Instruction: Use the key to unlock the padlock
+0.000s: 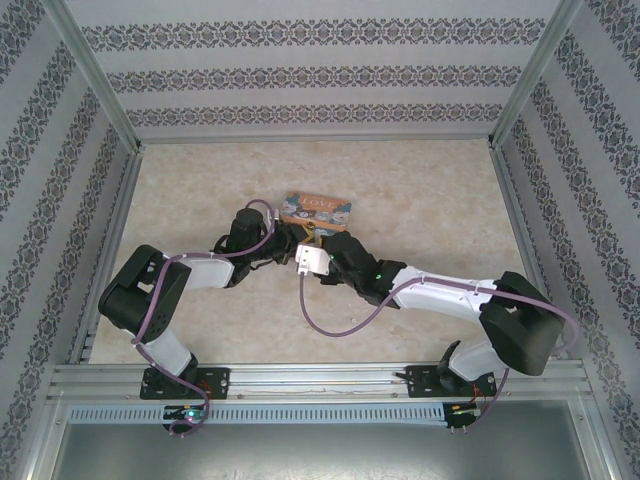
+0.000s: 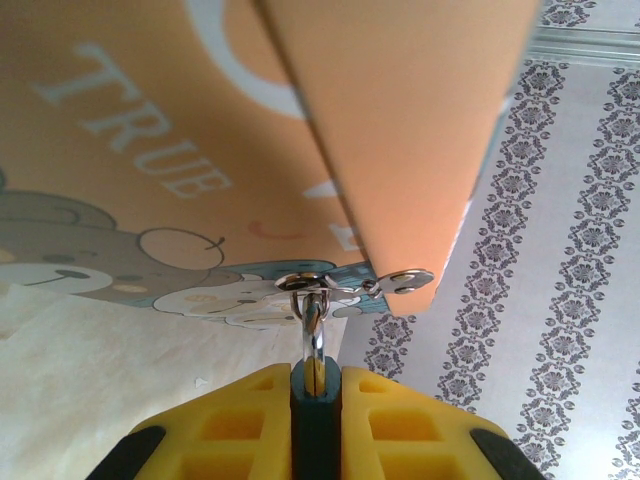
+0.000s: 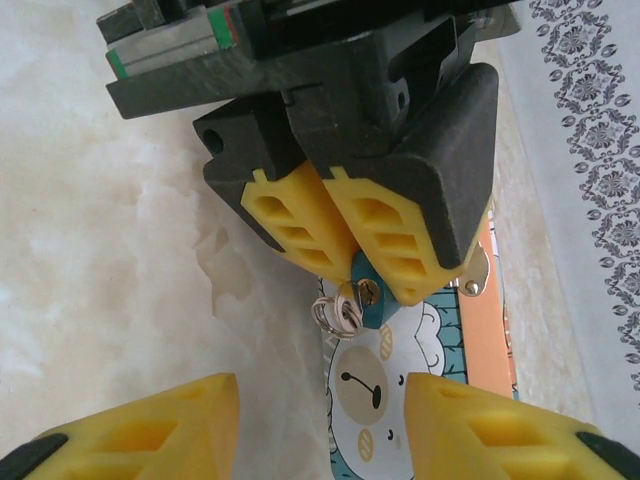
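The tiny teal padlock (image 2: 316, 420) is pinched between my left gripper's (image 2: 316, 378) yellow fingers, which are shut on its body. Its silvery shackle (image 2: 313, 335) runs up through the metal hasp of the orange picture box (image 2: 200, 150). From the right wrist view, the padlock (image 3: 374, 308) pokes out below the left gripper (image 3: 352, 262), brass keyhole facing the camera. A small key on wire rings (image 3: 338, 312) hangs right beside the keyhole; whether it is inserted I cannot tell. My right gripper (image 3: 320, 425) stands open just short of it, holding nothing.
The picture box (image 1: 316, 210) lies mid-table, with both arms meeting at its near edge. Patterned walls and a metal frame (image 1: 100, 90) enclose the pale marbled table (image 1: 180, 190) on three sides. A purple cable (image 1: 340, 330) loops from the right arm.
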